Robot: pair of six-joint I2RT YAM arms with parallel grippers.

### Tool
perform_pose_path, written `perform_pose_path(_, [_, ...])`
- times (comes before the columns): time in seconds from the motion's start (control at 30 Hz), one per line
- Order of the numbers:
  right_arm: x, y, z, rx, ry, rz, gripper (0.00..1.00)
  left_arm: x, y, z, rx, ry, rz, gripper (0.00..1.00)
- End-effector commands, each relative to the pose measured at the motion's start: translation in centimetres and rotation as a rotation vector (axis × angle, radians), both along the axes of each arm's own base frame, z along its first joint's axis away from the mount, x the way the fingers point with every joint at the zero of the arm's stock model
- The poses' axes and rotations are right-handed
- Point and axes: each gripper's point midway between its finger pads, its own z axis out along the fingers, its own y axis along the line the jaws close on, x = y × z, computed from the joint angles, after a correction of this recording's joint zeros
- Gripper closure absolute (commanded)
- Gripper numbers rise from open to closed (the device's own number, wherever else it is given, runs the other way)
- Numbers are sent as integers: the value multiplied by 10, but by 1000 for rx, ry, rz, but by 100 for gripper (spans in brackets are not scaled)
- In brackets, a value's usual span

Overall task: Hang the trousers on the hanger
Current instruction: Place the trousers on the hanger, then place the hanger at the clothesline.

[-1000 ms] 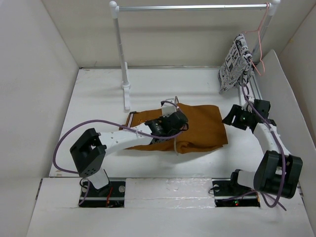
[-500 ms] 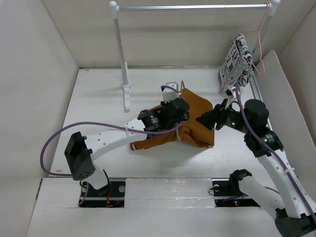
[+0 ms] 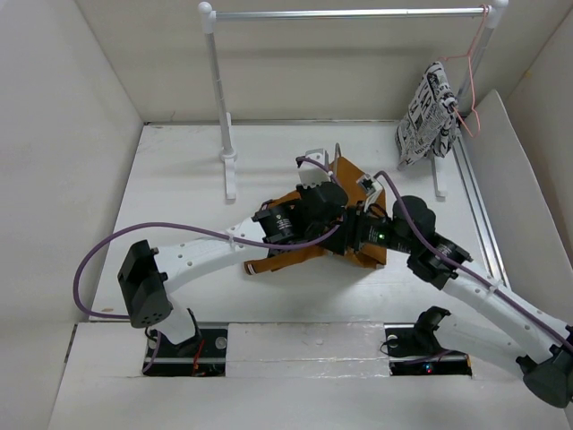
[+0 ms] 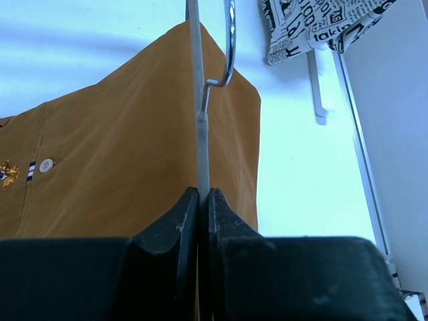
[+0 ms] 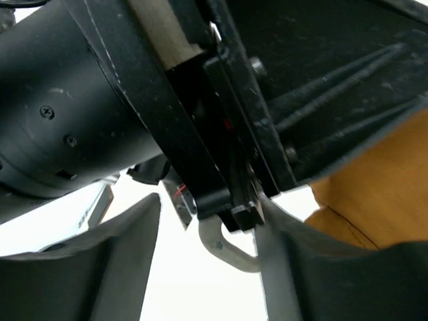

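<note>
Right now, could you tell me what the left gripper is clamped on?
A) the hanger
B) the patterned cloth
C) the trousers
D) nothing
A: the left gripper is shut on the hanger, whose thin wire is pinched between its fingers, with the trousers behind.

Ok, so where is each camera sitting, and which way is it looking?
Top external: fixed high behind the bases, looking down on the table; the left arm and right arm show whole, meeting over the trousers.
Left wrist: rides the left arm, looking along the left gripper, shut on the hanger, towards the patterned cloth.
Right wrist: rides the right arm, facing the left arm's black end close up; its own fingers frame the bottom.
Shared: all three show the rust-brown trousers.
</note>
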Motion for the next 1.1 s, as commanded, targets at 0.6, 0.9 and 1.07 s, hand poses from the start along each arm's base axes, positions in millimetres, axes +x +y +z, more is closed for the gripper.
perform_pose_path(0.6, [39, 9, 27, 186, -157, -128, 100, -32, 10, 115, -358, -110, -100, 100])
perform_pose_path(0.9, [33, -2, 86, 306, -259, -157, 100, -33, 2, 149, -355, -168, -151, 100])
perform_pose_path(1.07, [36, -10, 117, 353, -290, -162, 100, -38, -7, 173, -375, -193, -212, 98])
